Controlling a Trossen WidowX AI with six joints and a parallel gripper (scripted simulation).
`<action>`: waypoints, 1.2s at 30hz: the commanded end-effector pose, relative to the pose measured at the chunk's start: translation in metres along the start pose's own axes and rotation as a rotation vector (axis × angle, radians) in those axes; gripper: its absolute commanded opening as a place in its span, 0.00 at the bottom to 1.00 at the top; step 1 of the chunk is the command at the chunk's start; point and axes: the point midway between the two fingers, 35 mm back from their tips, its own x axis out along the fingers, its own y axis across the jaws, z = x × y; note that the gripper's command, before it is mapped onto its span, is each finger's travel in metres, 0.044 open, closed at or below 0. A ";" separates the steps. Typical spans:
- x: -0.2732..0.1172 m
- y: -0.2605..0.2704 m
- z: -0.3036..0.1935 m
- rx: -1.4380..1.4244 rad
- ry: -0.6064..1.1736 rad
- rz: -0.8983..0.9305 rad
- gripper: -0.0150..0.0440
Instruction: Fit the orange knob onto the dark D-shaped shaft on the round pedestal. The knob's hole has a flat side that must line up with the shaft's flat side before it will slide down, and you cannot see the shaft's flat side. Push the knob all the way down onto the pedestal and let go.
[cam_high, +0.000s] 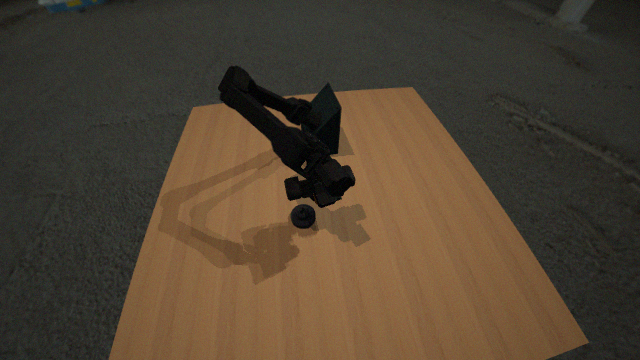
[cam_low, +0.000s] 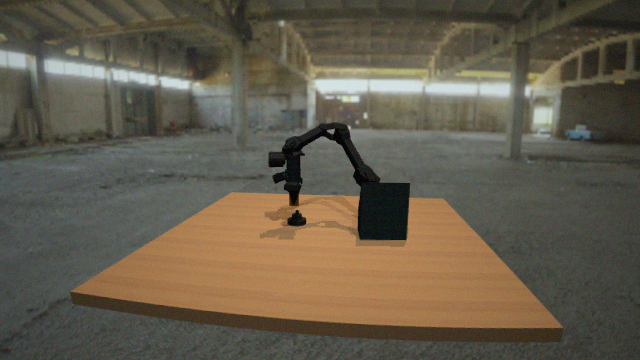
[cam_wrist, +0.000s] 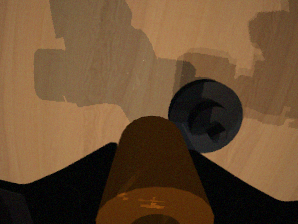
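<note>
The orange knob (cam_low: 296, 203) (cam_wrist: 152, 160) is held upright between the fingers of my gripper (cam_high: 311, 194) (cam_low: 294, 198) (cam_wrist: 152, 153), which is shut on it. In the top view the fingers hide the knob. The dark round pedestal (cam_high: 303, 223) (cam_low: 297, 221) (cam_wrist: 231, 107) stands on the table, with its shaft (cam_low: 297, 213) (cam_wrist: 216, 131) pointing up. The knob hangs above the table, apart from the shaft. In the wrist view the pedestal shows just beyond the knob and to its right. The flat sides of hole and shaft cannot be made out.
A dark upright panel (cam_high: 330, 117) (cam_low: 384, 212) stands by the arm's base, on the right in the exterior view. The wooden table (cam_high: 400, 280) (cam_low: 320, 280) carries the arm's shadows around the pedestal.
</note>
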 end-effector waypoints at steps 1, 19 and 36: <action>0.002 -0.010 -0.001 -0.005 -0.003 -0.007 0.25; 0.013 -0.061 -0.006 -0.003 -0.006 -0.037 0.25; 0.035 -0.062 -0.005 0.004 -0.007 -0.038 0.25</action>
